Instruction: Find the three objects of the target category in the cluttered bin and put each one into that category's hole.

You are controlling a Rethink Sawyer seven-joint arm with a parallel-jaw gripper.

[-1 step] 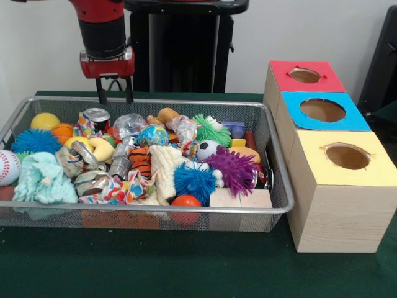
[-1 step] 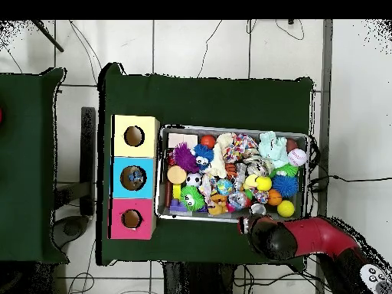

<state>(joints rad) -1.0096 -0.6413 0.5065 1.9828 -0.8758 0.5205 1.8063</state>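
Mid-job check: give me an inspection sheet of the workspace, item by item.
Surface: dark green cloth covers the table.
Job's things: wire mesh bin packed with toys; beside it three wooden boxes with a red top, a blue top and a yellow top, one round hole each.
Clutter: purple spiky ball, blue spiky ball, baseball, crushed can, wooden block, many more, heaped.
Tool: tool hangs open above the bin's far rim, holding nothing.
Cables: several cables run over the floor.
Surroundings: tiled floor; second green table.
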